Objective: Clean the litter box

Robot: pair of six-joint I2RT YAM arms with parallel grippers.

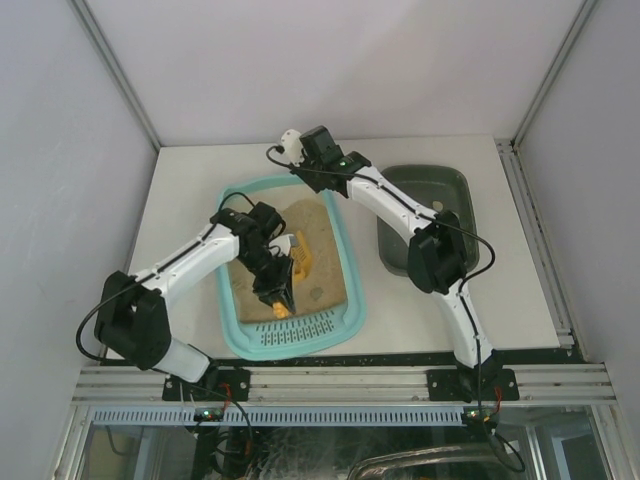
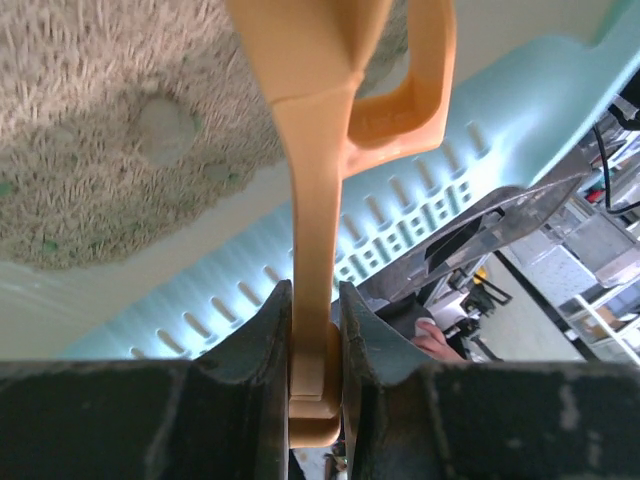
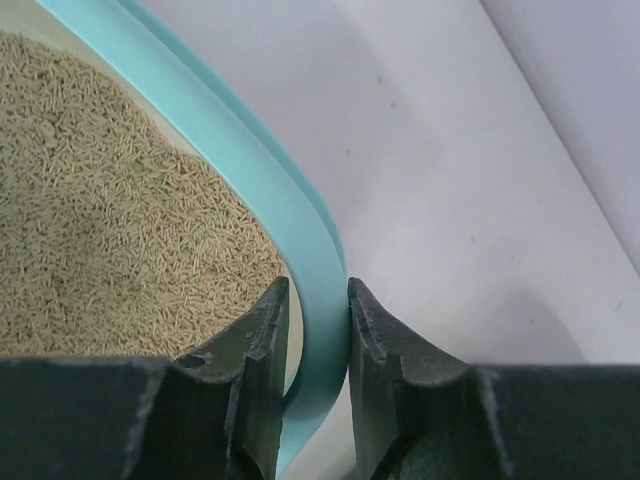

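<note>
The litter box (image 1: 352, 285) is a light turquoise tray with tan sand (image 1: 315, 225) inside and a slotted grate (image 1: 297, 328) at its near end. My left gripper (image 1: 283, 298) hangs over the near part of the sand, shut on the handle of an orange scoop (image 2: 315, 150). In the left wrist view the handle runs up between the fingers (image 2: 262, 330), above the grate (image 2: 400, 220) and a grey clump (image 2: 165, 125) in the sand. At the box's far corner my right gripper (image 3: 317, 290) is shut on the turquoise rim (image 3: 250, 170).
A smaller dark grey tray (image 1: 455, 182) stands to the right of the litter box, beside the right arm. White walls with metal posts close in the table on three sides. The arm bases sit on a rail at the near edge.
</note>
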